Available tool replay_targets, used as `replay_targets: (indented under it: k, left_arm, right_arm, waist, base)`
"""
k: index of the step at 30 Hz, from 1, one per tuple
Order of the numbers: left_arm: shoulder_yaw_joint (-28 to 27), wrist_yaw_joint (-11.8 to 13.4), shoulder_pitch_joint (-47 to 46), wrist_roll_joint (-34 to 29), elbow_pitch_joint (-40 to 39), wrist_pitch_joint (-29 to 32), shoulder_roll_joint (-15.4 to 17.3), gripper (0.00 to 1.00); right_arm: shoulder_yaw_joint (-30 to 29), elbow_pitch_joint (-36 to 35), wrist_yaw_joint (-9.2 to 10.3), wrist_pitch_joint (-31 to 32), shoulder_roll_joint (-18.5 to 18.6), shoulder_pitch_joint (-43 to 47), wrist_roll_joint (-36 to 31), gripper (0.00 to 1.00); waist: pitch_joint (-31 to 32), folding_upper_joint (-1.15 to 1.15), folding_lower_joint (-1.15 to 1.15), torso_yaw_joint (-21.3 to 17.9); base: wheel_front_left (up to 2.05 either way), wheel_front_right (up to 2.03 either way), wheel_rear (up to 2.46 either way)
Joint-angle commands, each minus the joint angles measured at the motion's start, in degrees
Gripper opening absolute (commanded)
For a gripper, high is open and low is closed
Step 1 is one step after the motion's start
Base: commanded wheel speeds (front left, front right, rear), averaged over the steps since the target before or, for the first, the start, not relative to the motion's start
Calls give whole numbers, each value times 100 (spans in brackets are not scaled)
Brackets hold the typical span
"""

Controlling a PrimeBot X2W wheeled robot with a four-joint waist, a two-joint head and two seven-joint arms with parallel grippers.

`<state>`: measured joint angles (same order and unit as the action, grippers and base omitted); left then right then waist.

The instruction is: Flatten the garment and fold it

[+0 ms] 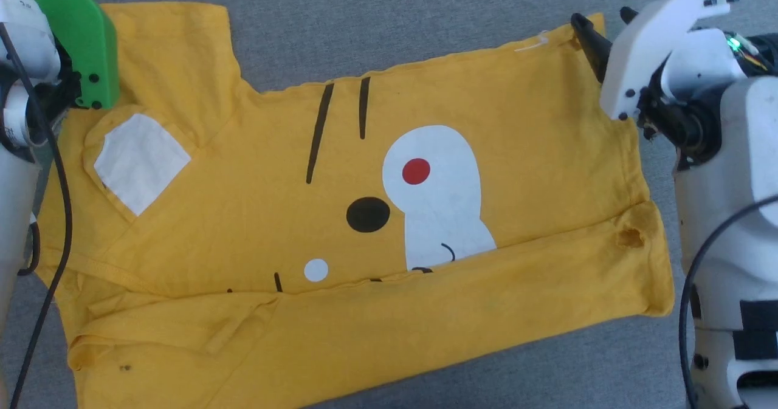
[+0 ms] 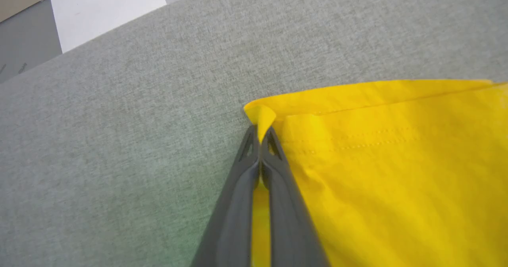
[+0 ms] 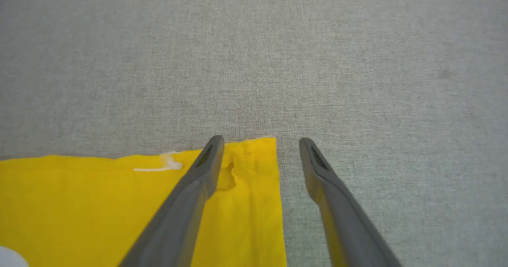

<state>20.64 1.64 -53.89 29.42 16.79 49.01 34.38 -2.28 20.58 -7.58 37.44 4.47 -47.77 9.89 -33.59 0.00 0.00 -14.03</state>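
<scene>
**Head view.** Yellow T-shirt [image 1: 261, 202] spread across grey cloth surface [image 1: 389, 26], neck end left, hem end right. Near edge folded up over the face print [image 1: 434, 196], lower part of the print hidden under it. White patch [image 1: 137, 160] at the neck; small hole [image 1: 630, 237] close to the right hem. Far-left corner of the shirt hidden behind a green cover [image 1: 79, 38] on the left arm, fingers there not made out. Right gripper [image 1: 600, 17] at the far-right corner, one dark finger over the fabric, most of the rest masked by its white housing. Near-left part of the shirt cut off by the frame's bottom edge.

**Left wrist view.** Left gripper [image 2: 260, 134] clenched, fingers pressed together on a small pinched fold at the shirt's corner, with a strip of yellow showing between them lower down. Pale panel [image 2: 103, 9] beyond the surface edge, too blurred to identify.

**Right wrist view.** Right gripper [image 3: 262, 142] released, fingers wide apart, straddling the shirt's corner: one over fabric, the other over bare grey cloth. Contact with the fabric: cannot tell. Thin white mark [image 3: 162, 164] along the shirt's edge, nature unclear.
</scene>
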Motion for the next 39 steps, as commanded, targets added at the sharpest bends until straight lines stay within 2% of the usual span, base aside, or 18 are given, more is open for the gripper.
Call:
replay_targets:
  k: [1,4,5,6,9,13,22,27,32,39]
  left_arm:
    - [28,3,-9,0,48,-5,-7,0]
    - [45,-16,-63,6,29,-36,-22,0]
    - [45,-22,-74,13,32,-53,-30,0]
    - [49,-26,-78,20,39,-73,-41,0]
    - [70,-37,-77,28,49,-154,-79,0]
    - [51,-93,-21,64,76,-529,-178,0]
    - [-127,-300,762,-20,143,-2950,-441,0]
    - [-350,-233,1701,188,-117,-3991,-615,0]
    - [-591,-46,2854,485,-665,-4434,-674,0]
    - [-731,358,4435,838,-1447,-4244,-651,0]
  right_arm:
    - [1,117,9,168,-24,-161,-68,100]
    - [-34,435,9,665,-21,-411,-180,100]
    - [-62,528,9,846,-24,-453,-231,78]
    - [-75,611,9,1063,-28,-496,-312,42]
    - [-99,658,9,1408,-30,-567,-505,0]
    - [-73,489,9,1280,-34,-492,-549,0]
    - [419,277,9,-621,281,384,-35,0]
    - [777,118,9,-1552,591,1132,282,0]
    - [967,-8,9,-2179,862,1794,542,0]
    - [817,-76,9,-2388,1132,2565,686,0]
  waist:
    - [-81,0,0,67]
    - [-152,0,0,112]
    - [-162,0,0,121]
    - [-166,0,0,132]
    - [-155,0,0,173]
    - [-40,0,0,237]
    - [837,0,0,456]
    - [1521,0,0,597]
    - [2063,0,0,714]
    - [2504,0,0,913]
  base:
    - [0,0,0]
    - [0,0,0]
    - [0,0,0]
    - [0,0,0]
    - [0,0,0]
    - [0,0,0]
    - [0,0,0]
    - [0,0,0]
    - [0,0,0]
    - [0,0,0]
